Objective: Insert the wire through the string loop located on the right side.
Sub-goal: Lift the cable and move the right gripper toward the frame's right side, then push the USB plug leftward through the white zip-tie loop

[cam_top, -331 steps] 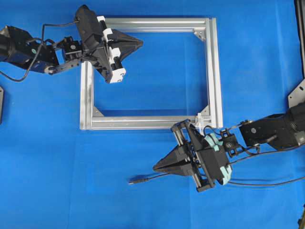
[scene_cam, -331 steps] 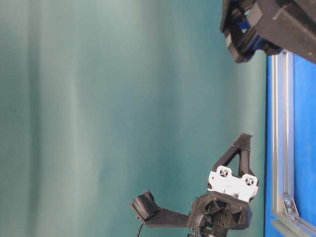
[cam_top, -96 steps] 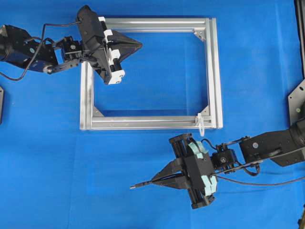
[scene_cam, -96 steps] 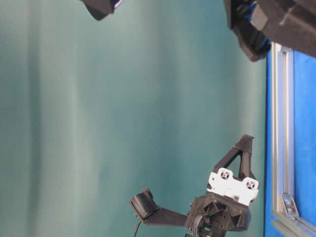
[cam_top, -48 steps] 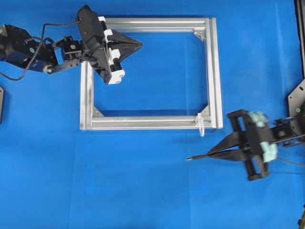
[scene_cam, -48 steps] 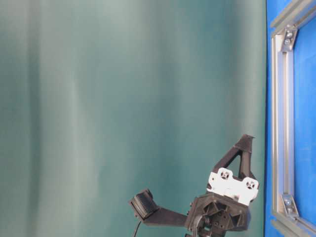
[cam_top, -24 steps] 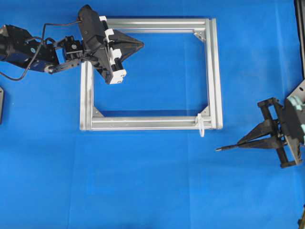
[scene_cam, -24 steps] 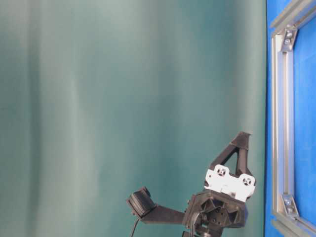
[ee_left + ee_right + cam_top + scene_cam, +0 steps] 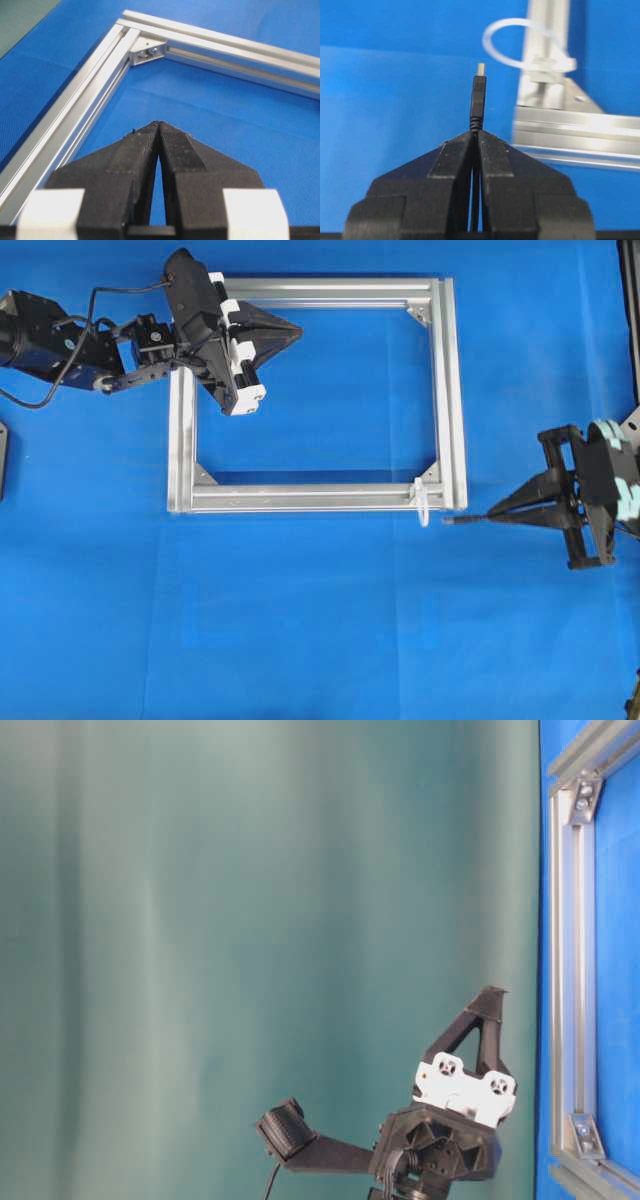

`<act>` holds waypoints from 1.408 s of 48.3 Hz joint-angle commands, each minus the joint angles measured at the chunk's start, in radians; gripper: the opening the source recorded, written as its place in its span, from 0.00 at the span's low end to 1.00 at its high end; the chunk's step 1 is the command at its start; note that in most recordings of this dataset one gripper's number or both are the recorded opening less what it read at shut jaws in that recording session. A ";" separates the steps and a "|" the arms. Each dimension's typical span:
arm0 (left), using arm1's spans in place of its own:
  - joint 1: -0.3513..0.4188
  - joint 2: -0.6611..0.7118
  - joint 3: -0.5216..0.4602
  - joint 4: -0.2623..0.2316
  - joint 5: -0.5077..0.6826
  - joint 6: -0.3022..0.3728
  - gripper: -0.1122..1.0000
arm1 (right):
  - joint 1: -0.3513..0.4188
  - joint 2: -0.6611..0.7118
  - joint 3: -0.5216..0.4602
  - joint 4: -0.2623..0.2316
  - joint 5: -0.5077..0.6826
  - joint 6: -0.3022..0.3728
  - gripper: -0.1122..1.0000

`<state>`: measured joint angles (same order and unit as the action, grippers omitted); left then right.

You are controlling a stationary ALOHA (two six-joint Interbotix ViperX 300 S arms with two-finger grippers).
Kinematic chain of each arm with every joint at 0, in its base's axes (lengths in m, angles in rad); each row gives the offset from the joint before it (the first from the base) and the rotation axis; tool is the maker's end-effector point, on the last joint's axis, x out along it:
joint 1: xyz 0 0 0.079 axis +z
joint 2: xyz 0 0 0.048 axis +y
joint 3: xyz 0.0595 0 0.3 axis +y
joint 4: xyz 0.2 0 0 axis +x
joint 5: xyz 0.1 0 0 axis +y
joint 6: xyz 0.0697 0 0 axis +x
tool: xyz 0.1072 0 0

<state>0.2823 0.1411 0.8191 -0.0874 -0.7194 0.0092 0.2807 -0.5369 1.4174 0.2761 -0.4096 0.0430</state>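
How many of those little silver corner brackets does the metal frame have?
3 visible: top right, bottom right near the string loop, and bottom left of the aluminium frame. The left tool covers the top-left corner, so a fourth may be hidden.

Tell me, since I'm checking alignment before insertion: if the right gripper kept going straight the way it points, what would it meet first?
Probably the string loop: the right gripper holds the wire aimed at it, tip just short. Height match is unclear.
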 commanded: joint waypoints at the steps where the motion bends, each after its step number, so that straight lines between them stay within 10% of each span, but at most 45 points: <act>1: -0.003 -0.031 -0.017 0.003 -0.005 -0.002 0.10 | -0.031 0.003 -0.008 0.002 -0.014 -0.002 0.07; 68: -0.006 -0.031 -0.017 0.003 -0.005 0.000 0.10 | -0.061 0.003 -0.006 0.002 -0.025 -0.002 0.07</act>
<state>0.2777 0.1411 0.8191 -0.0874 -0.7194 0.0092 0.2209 -0.5338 1.4205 0.2761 -0.4234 0.0430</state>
